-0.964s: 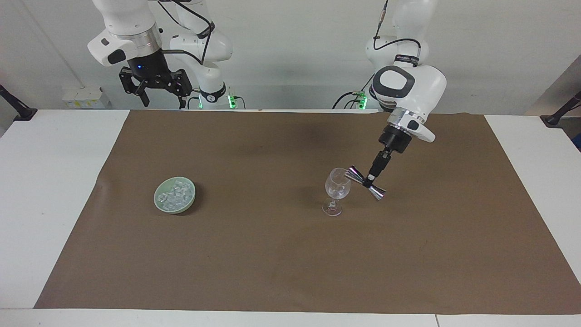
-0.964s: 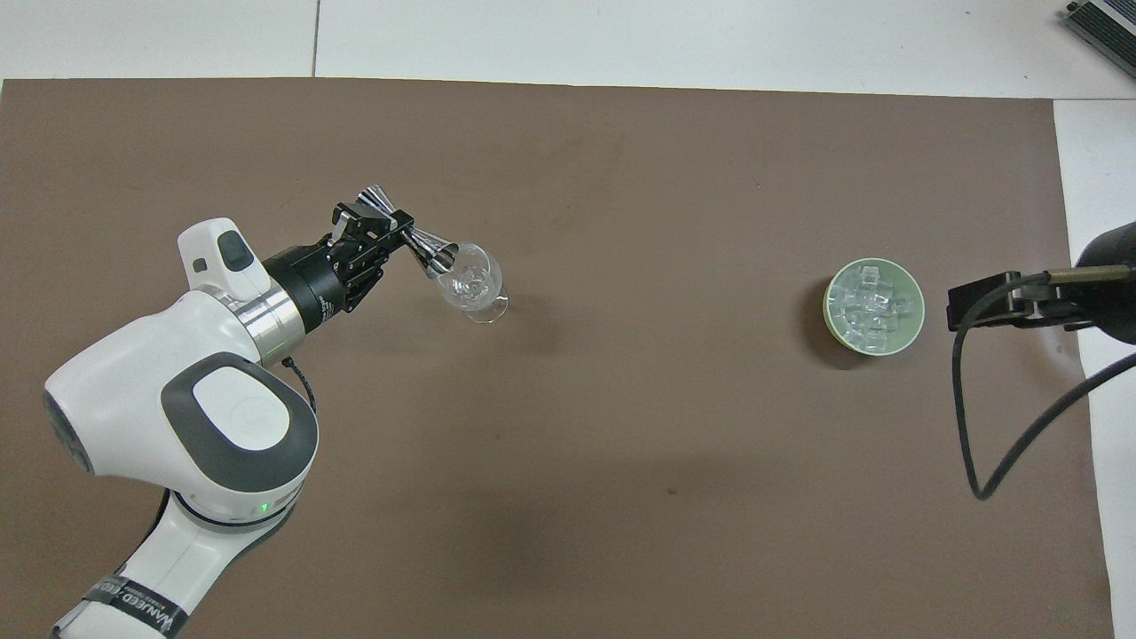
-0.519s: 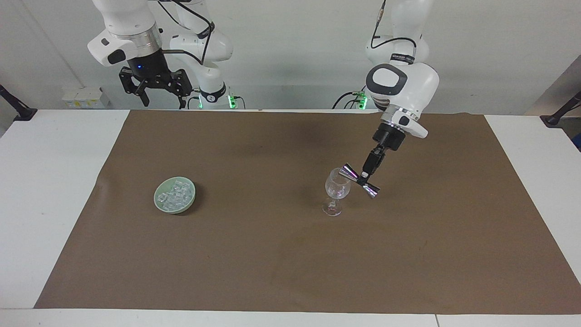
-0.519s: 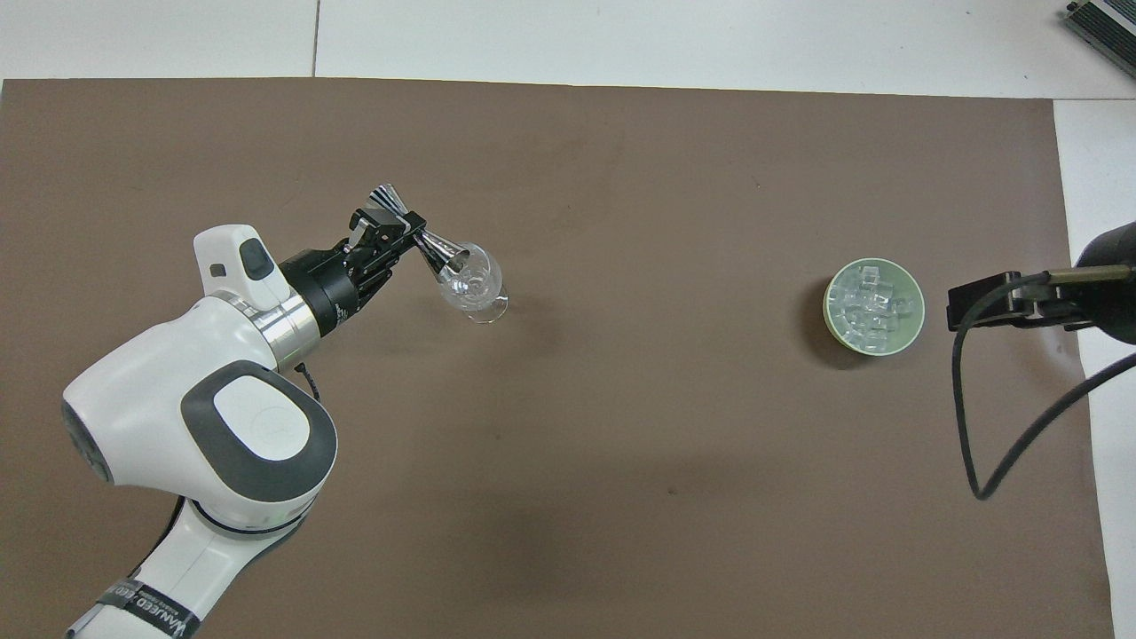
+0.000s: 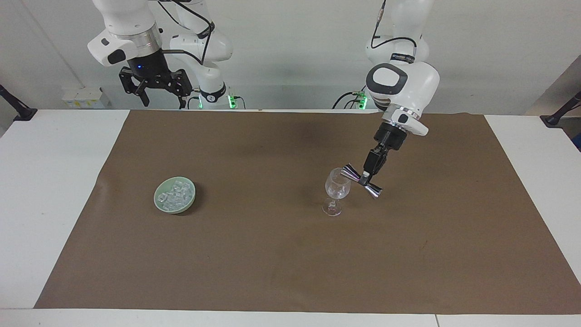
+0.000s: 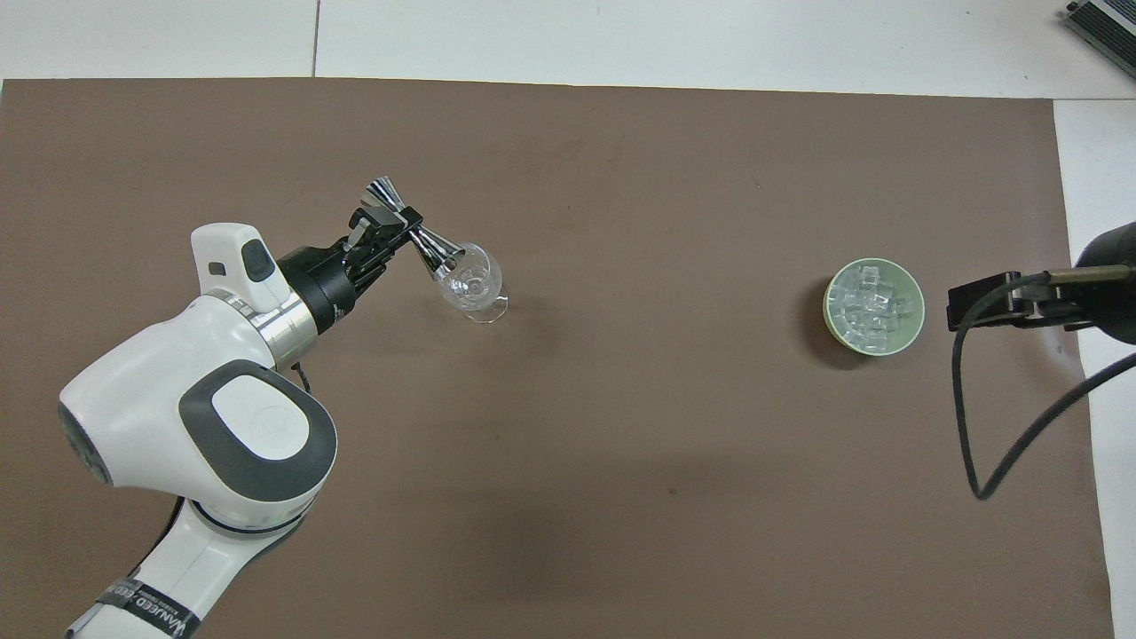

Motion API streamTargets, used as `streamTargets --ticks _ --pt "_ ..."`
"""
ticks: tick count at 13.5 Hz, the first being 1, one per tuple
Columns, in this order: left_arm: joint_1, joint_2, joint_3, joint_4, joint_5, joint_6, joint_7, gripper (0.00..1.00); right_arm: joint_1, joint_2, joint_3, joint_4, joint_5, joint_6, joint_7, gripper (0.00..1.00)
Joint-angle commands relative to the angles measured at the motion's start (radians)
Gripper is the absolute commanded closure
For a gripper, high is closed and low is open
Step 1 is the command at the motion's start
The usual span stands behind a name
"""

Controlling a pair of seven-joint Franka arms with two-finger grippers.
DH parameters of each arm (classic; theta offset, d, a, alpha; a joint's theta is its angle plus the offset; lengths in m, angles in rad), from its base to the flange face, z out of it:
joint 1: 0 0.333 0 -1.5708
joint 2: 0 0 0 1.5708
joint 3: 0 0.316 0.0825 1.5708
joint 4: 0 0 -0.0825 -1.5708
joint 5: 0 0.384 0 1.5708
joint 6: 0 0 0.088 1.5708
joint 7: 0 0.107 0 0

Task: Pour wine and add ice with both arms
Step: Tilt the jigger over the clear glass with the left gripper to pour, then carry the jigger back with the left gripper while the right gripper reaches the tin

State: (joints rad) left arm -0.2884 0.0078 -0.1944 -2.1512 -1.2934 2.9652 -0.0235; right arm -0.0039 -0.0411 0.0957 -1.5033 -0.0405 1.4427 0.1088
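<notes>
A clear stemmed wine glass (image 5: 336,192) (image 6: 474,284) stands on the brown mat toward the left arm's end. My left gripper (image 5: 366,176) (image 6: 388,229) is shut on the waist of a shiny double-cone jigger (image 5: 361,181) (image 6: 414,236), tipped sideways with one mouth at the glass rim. No wine shows in the frames. The ice (image 5: 174,195) (image 6: 873,306) is a heap of small clear cubes in a pale green bowl (image 5: 162,206) (image 6: 832,310) toward the right arm's end. My right gripper (image 5: 154,93) hangs open, high over the mat near the bowl, where that arm waits.
The brown mat (image 5: 272,254) (image 6: 621,497) covers most of the white table (image 5: 45,181). A black cable (image 6: 967,417) loops down from the right arm. Black clamp arms (image 5: 13,106) stand at the table's corners by the robots.
The left arm has drawn up and shifted slightly toward the bowl's side, still tilting the jigger at the glass rim. The right arm, the glass and the bowl have stayed put.
</notes>
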Motion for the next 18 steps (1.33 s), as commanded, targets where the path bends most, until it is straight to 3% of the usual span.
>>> streamTargets --ticks 1,7,10,14,18 --pt "-0.043 0.009 0.015 0.019 -0.001 0.064 0.037 1.0 -0.011 -0.023 0.001 -0.029 0.024 0.013 -0.026 0.0" --pt "-0.043 0.014 0.012 0.019 -0.017 0.051 -0.056 1.0 -0.011 -0.023 0.001 -0.029 0.024 0.013 -0.026 0.0" --pt "0.021 -0.018 0.015 0.01 -0.017 -0.092 -0.24 1.0 -0.011 -0.023 0.001 -0.029 0.024 0.013 -0.026 0.0" --pt "0.249 -0.046 0.019 0.008 -0.017 -0.453 -0.424 1.0 -0.013 -0.023 0.001 -0.029 0.024 0.013 -0.029 0.0" --pt "0.564 0.015 0.019 0.02 -0.017 -0.89 -0.526 1.0 -0.019 -0.023 -0.005 -0.029 0.024 0.013 -0.027 0.0"
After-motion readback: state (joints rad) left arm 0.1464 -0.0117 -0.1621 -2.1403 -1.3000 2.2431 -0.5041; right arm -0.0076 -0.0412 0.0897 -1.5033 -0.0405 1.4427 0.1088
